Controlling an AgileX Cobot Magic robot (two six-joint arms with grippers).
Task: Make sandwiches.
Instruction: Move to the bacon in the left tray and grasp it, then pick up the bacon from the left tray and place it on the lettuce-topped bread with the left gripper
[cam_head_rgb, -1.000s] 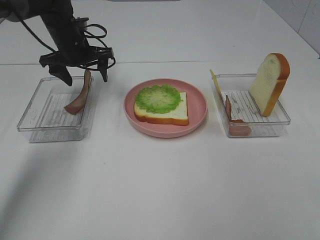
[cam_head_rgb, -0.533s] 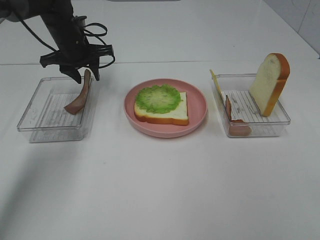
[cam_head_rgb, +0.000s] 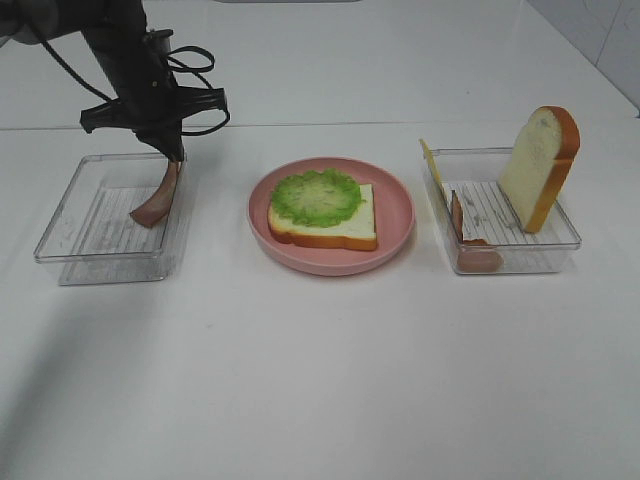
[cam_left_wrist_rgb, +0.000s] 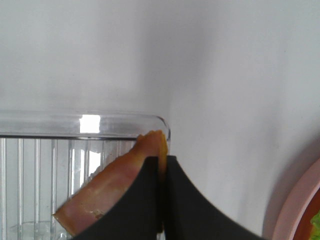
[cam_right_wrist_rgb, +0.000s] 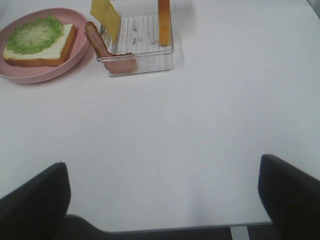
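L gripper (cam_head_rgb: 172, 152), open a sec ago, now pinches the bacon strip (cam_head_rgb: 157, 203) (R gripper (cam_right_wrist_rgb: 162, 187) gapes idle), so it looks ready to lift onto lettuce (cam_head_rgb: 317, 197).

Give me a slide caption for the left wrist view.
Left gripper shut on a bacon strip at the corner of the clear tray.

Left arm (cam_head_rgb: 125, 45) enters from the far-left corner of the high view, dark, and slopes down toward the wrist. A cable loop (cam_head_rgb: 195, 62) hangs off the wrist on the inner side. Left gripper (cam_head_rgb: 172, 152) points straight down. Its fingers (cam_left_wrist_rgb: 137, 200) are pressed together with only a thin slit between them, pinching the top end of a bacon strip (cam_left_wrist_rgb: 107, 187). Right gripper (cam_right_wrist_rgb: 162, 165) shows only in its wrist cam: fingers (cam_right_wrist_rgb: 35, 195) spread wide, nothing between them, touching nothing.
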